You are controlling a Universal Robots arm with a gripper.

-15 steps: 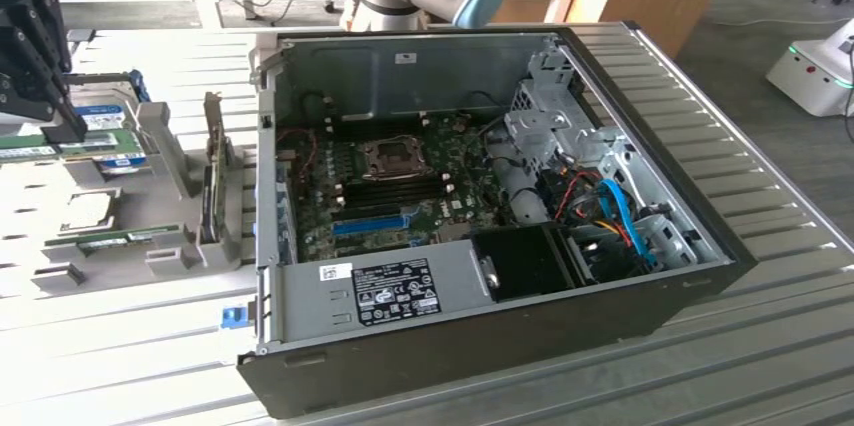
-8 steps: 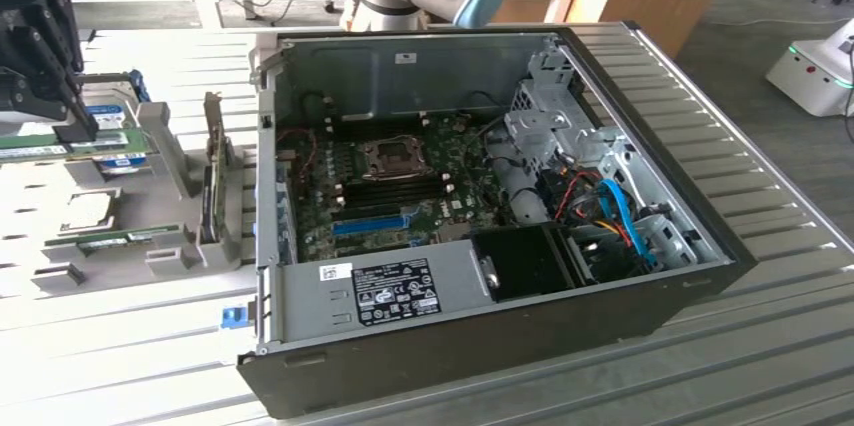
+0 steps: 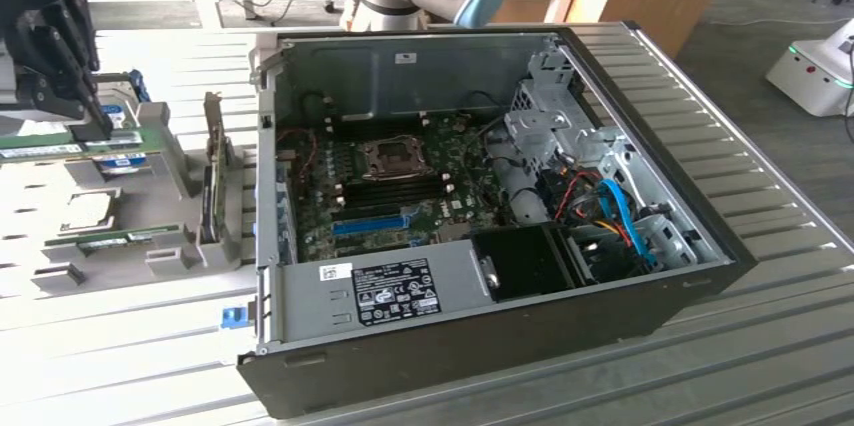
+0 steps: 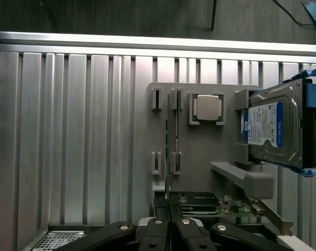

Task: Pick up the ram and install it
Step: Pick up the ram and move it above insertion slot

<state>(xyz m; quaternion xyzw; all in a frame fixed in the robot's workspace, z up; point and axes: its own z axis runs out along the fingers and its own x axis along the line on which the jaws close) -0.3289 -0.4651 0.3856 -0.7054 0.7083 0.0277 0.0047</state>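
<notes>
Jaws nearly together, pads pinching the thin edge of the ram (image 4: 168,136) from both sides; the gripper (image 4: 169,210) has hold of it at the near end. The ram hangs on edge above the narrow slots of the grey holder plate (image 4: 210,151), running straight away from the fingertips. On the same plate: a square processor chip (image 4: 207,108) in a recess just beside the ram, a hard drive (image 4: 275,128) with a blue label upright in a bracket further over, and another green board (image 4: 236,207) lying near the jaws. In the exterior view the gripper (image 3: 91,121) sits low over the plate (image 3: 80,246) at the exterior view's left; the open computer case (image 3: 694,276) with its motherboard (image 3: 400,186) stands beside it on the ribbed metal table (image 3: 747,366)
</notes>
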